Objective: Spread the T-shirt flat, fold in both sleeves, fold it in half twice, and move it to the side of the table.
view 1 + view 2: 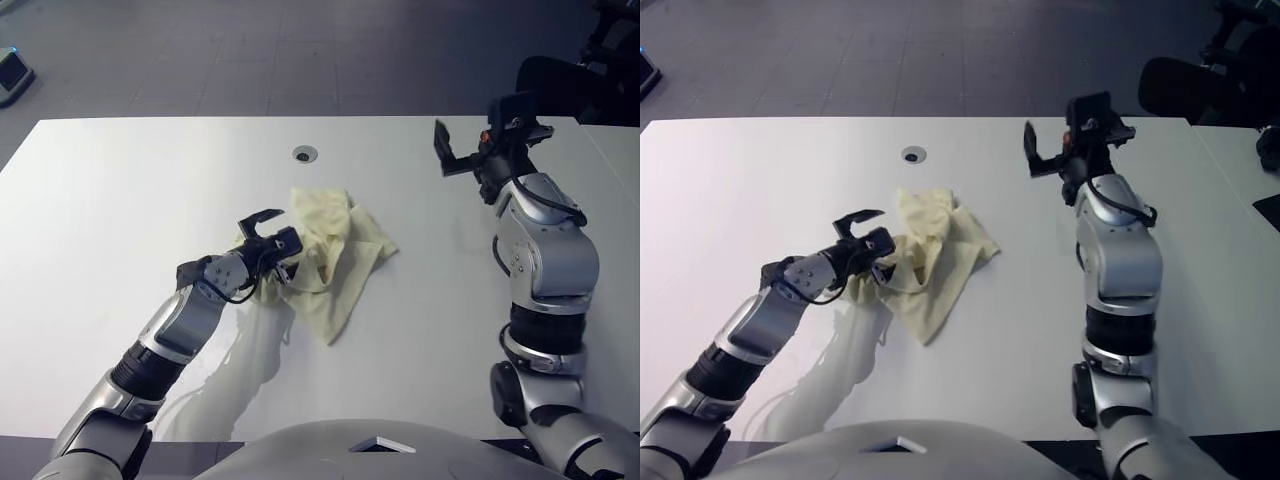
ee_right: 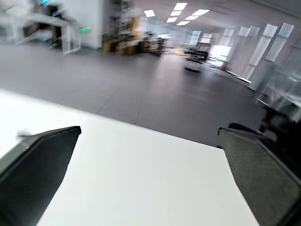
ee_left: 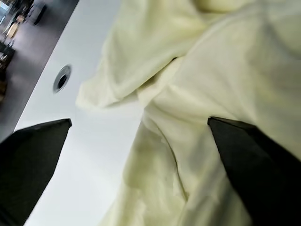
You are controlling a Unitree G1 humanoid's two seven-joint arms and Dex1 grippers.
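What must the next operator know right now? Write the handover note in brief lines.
Left gripper: open, low at the left edge of the T-shirt, with fabric between its fingers but nothing clamped.
Right gripper: open and empty, held up over the far right part of the table, away from the shirt.
T-shirt: a crumpled heap near the middle of the table, just on the near side of the round table hole.
Done: nothing yet, as the shirt is not spread.
Left: spread it flat, fold in both sleeves, fold it in half twice, move it to the table's side.
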